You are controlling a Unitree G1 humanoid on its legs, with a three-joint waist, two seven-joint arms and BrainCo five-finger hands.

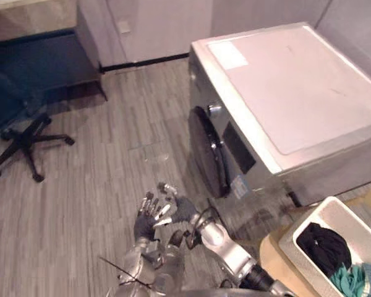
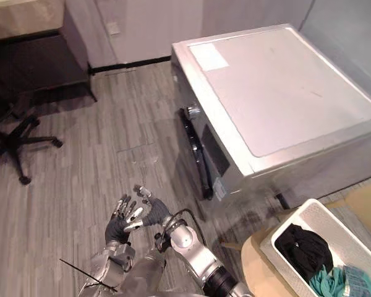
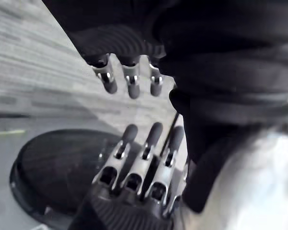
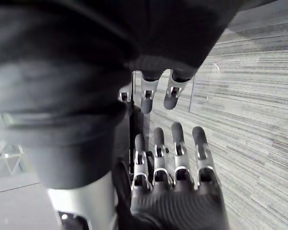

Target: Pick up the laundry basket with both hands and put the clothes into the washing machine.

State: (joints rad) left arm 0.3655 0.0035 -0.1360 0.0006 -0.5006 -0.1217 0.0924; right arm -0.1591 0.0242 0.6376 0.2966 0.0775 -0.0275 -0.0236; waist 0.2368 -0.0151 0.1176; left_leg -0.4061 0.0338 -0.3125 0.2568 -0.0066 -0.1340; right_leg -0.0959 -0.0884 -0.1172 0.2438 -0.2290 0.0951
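Left of the washer (image 1: 297,93), low before its dark door (image 1: 207,151), our left hand (image 1: 147,219) and right hand (image 1: 180,209) hover close together, fingers straight and spread, holding nothing. Beside the washer's near right corner, the white basket (image 1: 343,213) holds dark clothes (image 1: 324,247) and a teal cloth (image 1: 352,278), well apart from our fingers.
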